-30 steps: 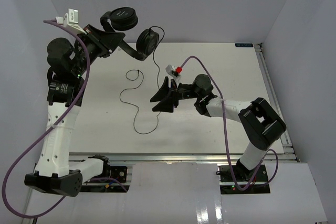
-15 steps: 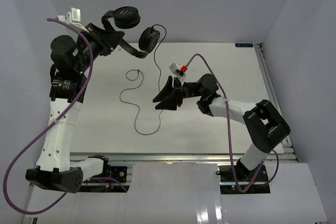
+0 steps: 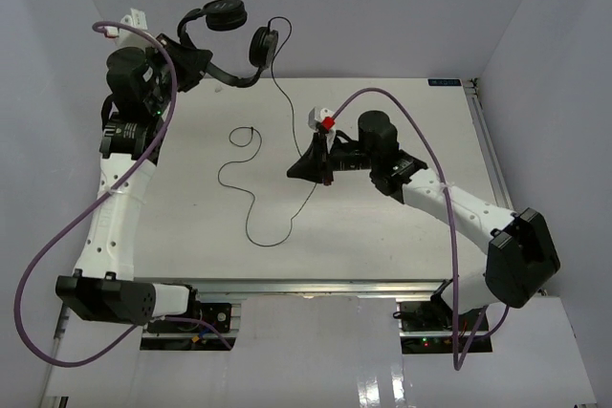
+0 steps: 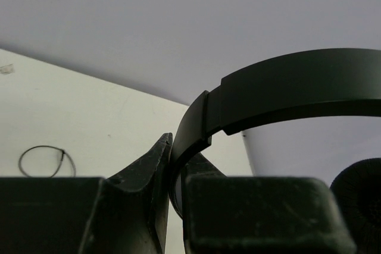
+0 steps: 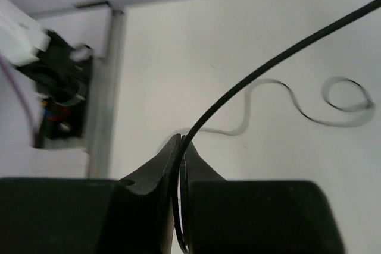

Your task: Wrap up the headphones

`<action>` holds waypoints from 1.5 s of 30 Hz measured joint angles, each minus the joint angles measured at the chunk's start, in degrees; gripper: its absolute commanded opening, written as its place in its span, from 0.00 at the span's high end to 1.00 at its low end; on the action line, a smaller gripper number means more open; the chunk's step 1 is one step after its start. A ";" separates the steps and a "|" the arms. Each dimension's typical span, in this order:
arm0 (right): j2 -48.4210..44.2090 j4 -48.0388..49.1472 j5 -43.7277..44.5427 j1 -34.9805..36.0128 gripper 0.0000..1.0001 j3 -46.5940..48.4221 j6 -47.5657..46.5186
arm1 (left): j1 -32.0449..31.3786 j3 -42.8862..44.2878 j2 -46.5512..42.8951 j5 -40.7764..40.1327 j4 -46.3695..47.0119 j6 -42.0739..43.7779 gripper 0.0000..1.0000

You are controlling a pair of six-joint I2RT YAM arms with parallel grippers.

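headphones [image 3: 227, 14] — headband [image 4: 297, 90] clamped in left gripper [image 4: 174, 165] | cord [image 5: 268, 66] pinched by right gripper [image 5: 180, 147] — jaws nearly closed

Bright, even light; soft-focus wrist close-ups.

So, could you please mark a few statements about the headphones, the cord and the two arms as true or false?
1. The left jaws are shut on the headband of the headphones. True.
2. The headphones lie flat on the table. False: they are held up off it, near the back wall.
3. The right jaws pinch the cord. True.
4. The cord is wound around the headband. False: it hangs loose and trails in loops across the table.
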 measured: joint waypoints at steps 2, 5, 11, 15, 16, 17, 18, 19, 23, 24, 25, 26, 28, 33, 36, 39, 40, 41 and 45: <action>-0.64 -11.74 8.43 0.12 0.92 5.45 -9.30 | 0.00 0.06 1.67 -1.68 -0.88 2.40 1.00; -1.31 -25.41 23.48 0.66 0.92 12.05 -22.37 | -0.01 -0.37 4.43 -3.20 -2.38 6.56 1.00; -6.01 -38.87 48.68 1.38 0.92 13.72 -45.30 | -0.72 -3.28 9.23 -3.99 -5.24 13.82 1.00; -10.04 -40.20 56.87 2.99 0.92 14.12 -56.31 | -3.63 -3.46 13.52 -4.61 -8.03 18.60 1.00; -10.42 -40.44 57.84 3.49 0.92 14.82 -58.18 | -4.69 -3.43 14.63 -4.87 -8.69 19.74 1.00; -10.57 -40.74 58.62 3.99 0.92 15.82 -59.92 | -5.93 -3.39 15.79 -5.08 -9.43 20.96 1.00; -10.42 -40.95 59.04 4.42 0.92 17.09 -61.21 | -7.16 -3.38 16.88 -5.20 -10.17 22.06 1.00; -10.18 -41.07 59.29 4.81 0.92 18.41 -62.24 | -8.27 -3.38 17.90 -5.29 -10.89 23.04 1.00; -8.03 -43.12 59.18 5.97 0.92 25.55 -64.27 | -12.35 -3.38 20.64 -4.74 -13.18 26.59 1.00; -7.15 -42.95 58.92 6.10 0.92 27.69 -64.33 | -13.05 -3.39 20.80 -4.12 -13.56 27.25 1.00; -6.50 -42.81 58.65 6.22 0.92 29.39 -64.37 | -13.59 -3.40 20.88 -3.37 -13.80 27.95 1.00; -6.12 -42.70 58.37 6.32 0.92 30.56 -64.39 | -13.93 -3.43 20.85 -2.47 -13.87 28.68 1.00; -5.94 -42.06 57.73 6.40 0.92 31.21 -64.48 | -14.13 -4.14 20.35 -0.59 -13.27 30.07 1.00; -5.60 -41.20 55.51 6.17 0.92 30.02 -64.70 | -14.73 -9.29 17.20 4.15 -11.58 33.57 1.00; -4.93 -41.03 52.88 5.36 0.92 29.47 -64.21 | -15.87 -11.87 15.28 7.19 -10.97 35.44 1.00; -4.09 -40.08 49.58 3.58 0.92 29.22 -63.63 | -17.15 -14.68 12.29 10.24 -10.47 36.90 1.00; -3.87 -39.67 48.09 2.65 0.92 28.96 -63.27 | -17.56 -15.37 11.22 11.17 -10.42 37.32 1.00; -3.67 -39.48 46.92 2.02 0.92 28.77 -63.01 | -17.91 -15.83 10.24 12.07 -10.43 37.79 1.00; -2.24 -38.02 42.96 -0.10 0.92 27.88 -62.19 | -18.94 -16.35 6.97 14.74 -10.08 39.45 1.00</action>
